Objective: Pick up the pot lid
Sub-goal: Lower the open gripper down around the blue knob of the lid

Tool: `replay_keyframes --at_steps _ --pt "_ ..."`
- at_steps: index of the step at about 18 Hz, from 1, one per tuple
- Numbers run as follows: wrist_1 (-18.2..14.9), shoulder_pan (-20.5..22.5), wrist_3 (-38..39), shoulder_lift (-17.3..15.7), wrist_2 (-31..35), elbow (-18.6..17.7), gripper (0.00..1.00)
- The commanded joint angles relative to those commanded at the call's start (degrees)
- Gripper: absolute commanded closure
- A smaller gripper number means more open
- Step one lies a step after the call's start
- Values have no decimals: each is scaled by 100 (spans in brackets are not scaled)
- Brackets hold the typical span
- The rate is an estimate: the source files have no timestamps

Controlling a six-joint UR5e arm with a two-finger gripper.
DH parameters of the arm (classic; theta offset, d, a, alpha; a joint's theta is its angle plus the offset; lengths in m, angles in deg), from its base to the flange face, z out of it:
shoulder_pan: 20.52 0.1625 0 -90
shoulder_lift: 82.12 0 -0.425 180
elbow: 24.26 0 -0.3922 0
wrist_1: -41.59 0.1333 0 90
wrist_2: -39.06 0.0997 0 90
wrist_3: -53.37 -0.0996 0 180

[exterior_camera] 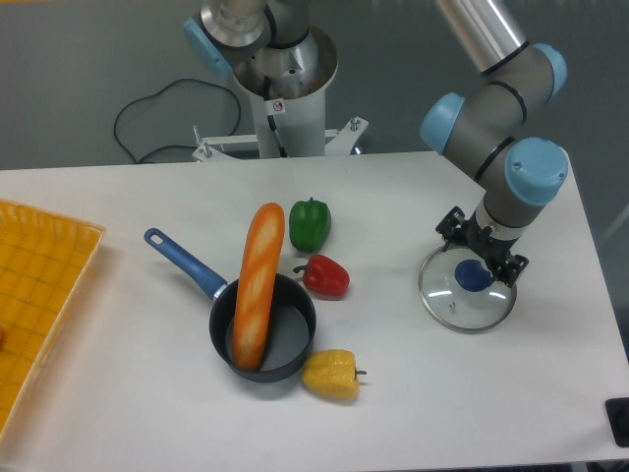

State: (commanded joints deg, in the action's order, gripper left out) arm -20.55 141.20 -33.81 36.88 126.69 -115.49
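Gripper (479, 258) low over the pot lid (447, 298), jaws apart on either side of its blue knob (474, 276).
The glass lid lies flat on the tabletop (128, 393) at the right, well apart from the pan (293, 334) with the bread loaf (257, 285) propped in it, and from the peppers beside it. That leaves a free approach from above. The wrist points straight down because the knob is the only part that offers a grip. It sits between the jaws, seemingly nearer the right one. They look untouched by it, though the angle makes contact hard to judge. Closing looks like the next call.
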Motion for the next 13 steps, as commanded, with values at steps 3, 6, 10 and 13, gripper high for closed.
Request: replay_keyframes --at_steps 3,6,10,13 --pt "18 0 0 62 9 44 0" --pt "132 -9 9 114 9 36 0" --pt "141 -62 18 158 9 27 0" --pt "193 -62 18 211 9 35 0"
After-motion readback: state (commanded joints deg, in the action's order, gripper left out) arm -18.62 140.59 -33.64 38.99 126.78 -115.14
